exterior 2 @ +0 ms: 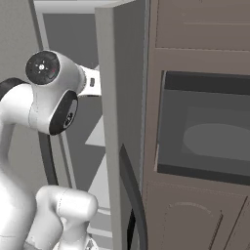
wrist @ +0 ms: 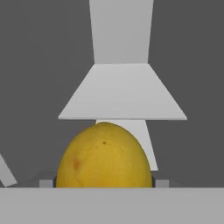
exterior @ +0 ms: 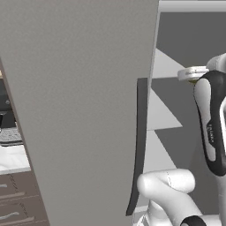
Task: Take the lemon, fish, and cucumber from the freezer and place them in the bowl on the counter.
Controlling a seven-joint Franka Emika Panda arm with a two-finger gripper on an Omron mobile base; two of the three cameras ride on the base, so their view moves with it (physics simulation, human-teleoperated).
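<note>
The hand view shows one lemon (wrist: 104, 156) close before a pale shelf (wrist: 122, 94); the base views show the freezer (exterior: 79, 101) door open. Jaw state: cannot tell.

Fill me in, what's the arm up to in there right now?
The arm is reaching into the open freezer, past its door handle. In the hand view the lemon sits large and centred right in front of the gripper, with a pale shelf behind it. Whether the fingers are closed on it cannot be told.

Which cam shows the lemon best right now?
Hand view: the lemon sits large and centred, close ahead, with pale freezer shelves behind it. Both base views show mostly the freezer door and arm instead.
</note>
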